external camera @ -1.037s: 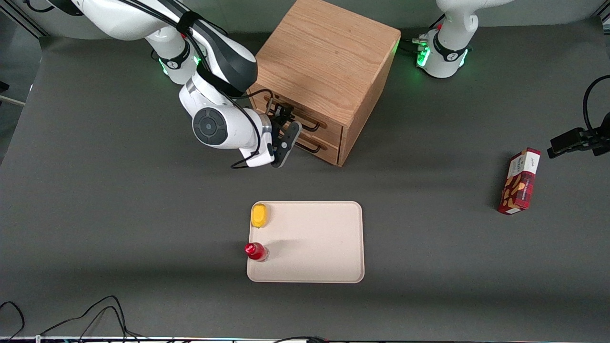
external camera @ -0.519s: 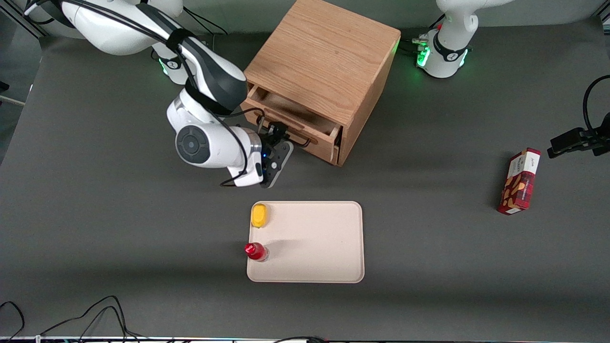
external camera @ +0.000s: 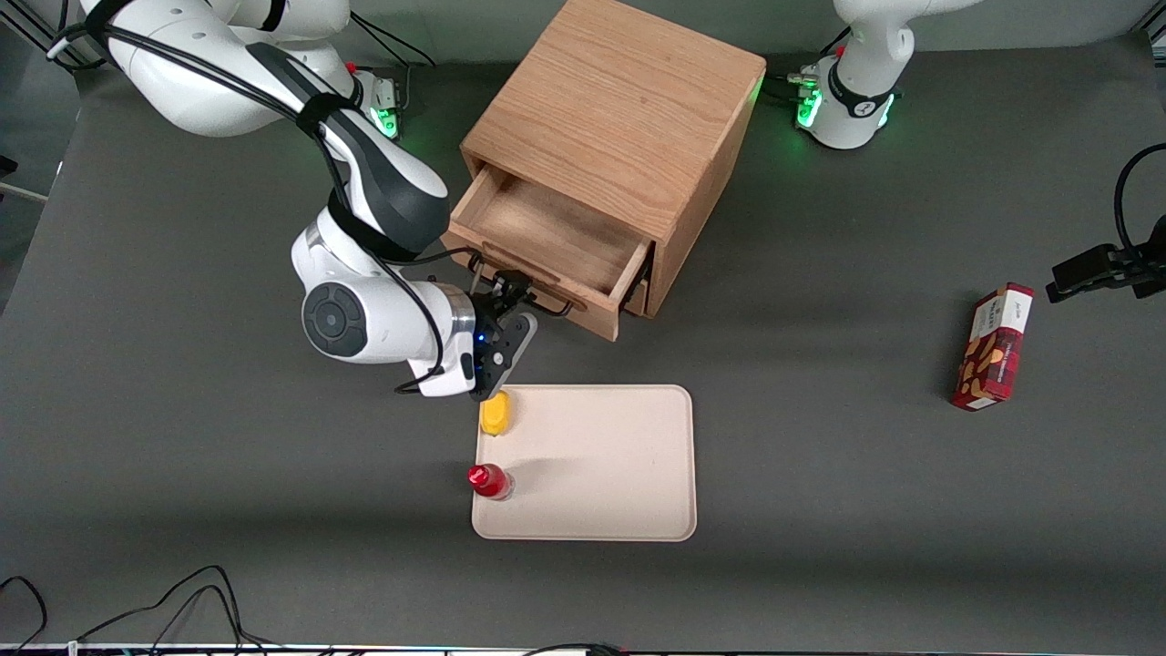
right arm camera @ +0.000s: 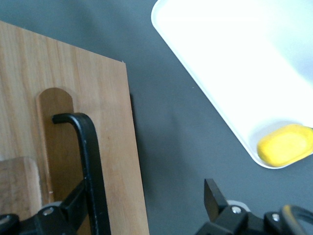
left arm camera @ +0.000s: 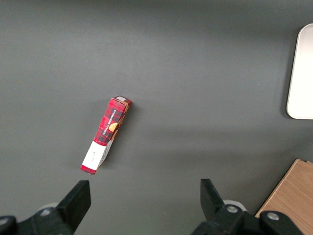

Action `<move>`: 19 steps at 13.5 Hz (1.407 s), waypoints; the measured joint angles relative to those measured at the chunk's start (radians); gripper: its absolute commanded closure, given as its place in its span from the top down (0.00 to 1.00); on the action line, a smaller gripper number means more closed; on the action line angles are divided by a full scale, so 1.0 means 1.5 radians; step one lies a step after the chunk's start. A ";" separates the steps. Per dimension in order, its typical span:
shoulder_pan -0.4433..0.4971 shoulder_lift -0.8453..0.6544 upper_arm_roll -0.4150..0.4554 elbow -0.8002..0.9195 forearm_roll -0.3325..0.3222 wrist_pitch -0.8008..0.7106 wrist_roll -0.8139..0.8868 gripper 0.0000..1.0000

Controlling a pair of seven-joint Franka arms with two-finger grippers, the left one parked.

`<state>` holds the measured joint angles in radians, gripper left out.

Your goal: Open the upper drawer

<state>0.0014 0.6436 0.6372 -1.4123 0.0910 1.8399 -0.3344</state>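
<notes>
The upper drawer (external camera: pixel 547 232) of the light oak cabinet (external camera: pixel 619 109) stands pulled out, its shallow wooden box showing bare inside. My right gripper (external camera: pixel 506 317) is at the drawer's front, on its black wire handle (external camera: pixel 537 296). In the right wrist view the gripper (right arm camera: pixel 144 188) is open, its fingers wide apart. One finger (right arm camera: pixel 68 208) sits against the handle (right arm camera: pixel 90 161) on the drawer front (right arm camera: pixel 63 112); the other finger (right arm camera: pixel 212 193) hangs over the dark table. Most of the lower drawer is hidden under the upper one.
A beige tray (external camera: pixel 638 456) lies nearer the front camera than the cabinet, close to my gripper. A yellow object (external camera: pixel 496 412) is in its corner and a red-capped bottle (external camera: pixel 489 480) at its edge. A red box (external camera: pixel 993 346) lies toward the parked arm's end.
The upper drawer went from closed to well pulled out. My gripper moved with the handle away from the cabinet, toward the tray.
</notes>
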 measured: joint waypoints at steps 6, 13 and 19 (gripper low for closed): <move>-0.001 0.053 -0.020 0.094 -0.044 -0.062 0.000 1.00; -0.001 0.071 -0.053 0.153 -0.048 -0.066 -0.015 1.00; -0.001 0.083 -0.080 0.193 -0.049 -0.087 -0.053 1.00</move>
<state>-0.0008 0.7673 0.5165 -1.1234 0.0174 1.7099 -0.4138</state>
